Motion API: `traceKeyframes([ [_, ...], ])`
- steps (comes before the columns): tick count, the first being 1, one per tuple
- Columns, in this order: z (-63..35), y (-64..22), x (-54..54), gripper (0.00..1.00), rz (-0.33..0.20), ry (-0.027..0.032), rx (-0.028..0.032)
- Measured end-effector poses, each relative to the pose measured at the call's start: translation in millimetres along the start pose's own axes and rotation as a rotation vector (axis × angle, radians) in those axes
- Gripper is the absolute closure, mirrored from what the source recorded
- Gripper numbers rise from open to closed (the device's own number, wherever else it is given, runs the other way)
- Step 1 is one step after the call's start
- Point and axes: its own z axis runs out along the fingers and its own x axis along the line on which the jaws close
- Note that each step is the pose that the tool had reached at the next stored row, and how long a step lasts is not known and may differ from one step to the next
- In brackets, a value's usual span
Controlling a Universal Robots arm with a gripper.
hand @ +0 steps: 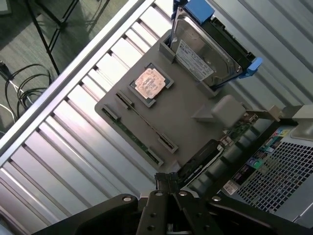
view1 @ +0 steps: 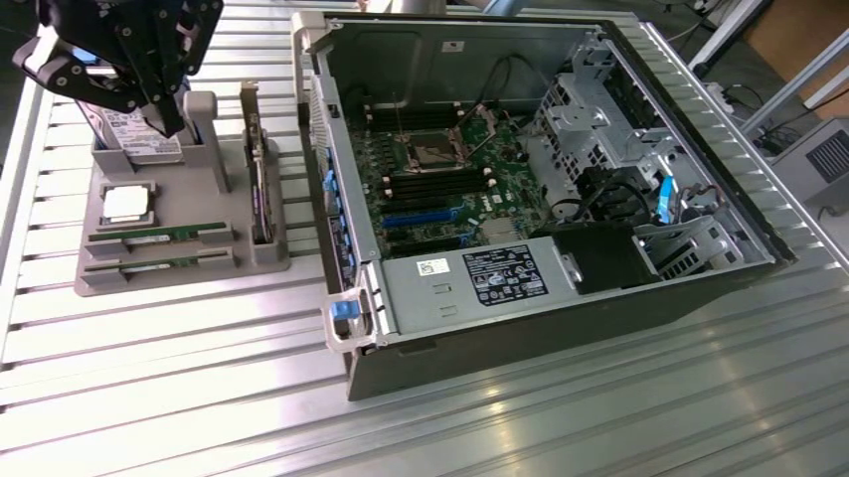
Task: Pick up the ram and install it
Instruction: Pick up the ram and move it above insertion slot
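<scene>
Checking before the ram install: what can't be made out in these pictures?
- Exterior view: the gripper covers the top of the hard drive.
- Exterior view: the two ram sticks are too small to show chips.
- Wrist view: the computer case is cut off by the frame edge.

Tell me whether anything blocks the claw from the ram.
Nothing visible does. The claw hangs by the hard drive on the grey holder; the two ram sticks lie uncovered on that holder, beyond the processor.
</scene>
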Motion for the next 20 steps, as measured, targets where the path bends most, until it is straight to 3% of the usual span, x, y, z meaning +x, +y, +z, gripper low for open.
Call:
traceKeyframes([
  [20, 0.0, 0.0, 0.0, 0.89, -0.116, 0.005, -0.0003],
])
